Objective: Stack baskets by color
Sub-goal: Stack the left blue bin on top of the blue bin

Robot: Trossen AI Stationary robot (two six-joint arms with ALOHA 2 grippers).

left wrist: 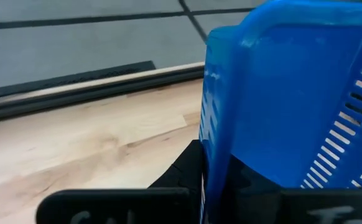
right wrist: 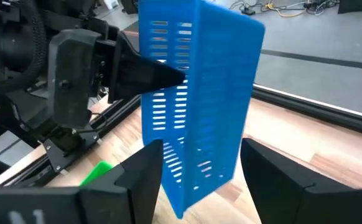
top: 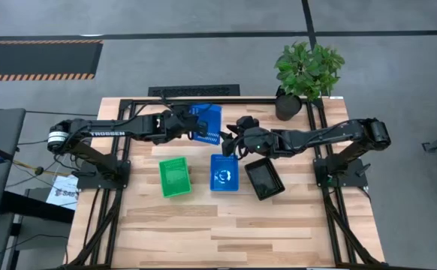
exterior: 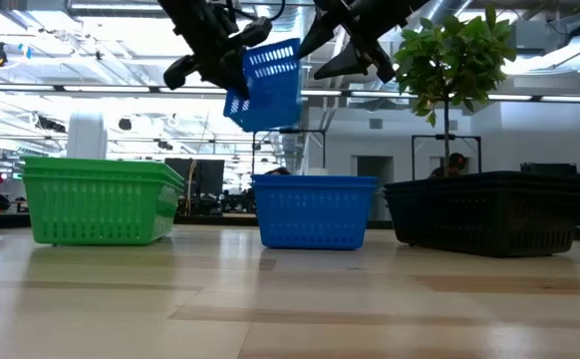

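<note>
Up over the far middle of the table, the left gripper (top: 182,123) was clamped on a blue basket (top: 205,124), holding it in the air, tipped on its side. The right gripper (top: 232,137) sat just beside it with fingers spread and nothing in them, so looked like a handover. On the table below sat a green basket (top: 175,177) on the left, a blue stack (top: 224,172) in the middle and a black basket (top: 263,178) on the right.

To do it well, I'd say the right fingers should close squarely on a wall or rim before the left lets go, then level it.

From above, the held basket's long axis ran roughly near-to-far. Couldn't tell for sure which way its mouth pointed.
</note>
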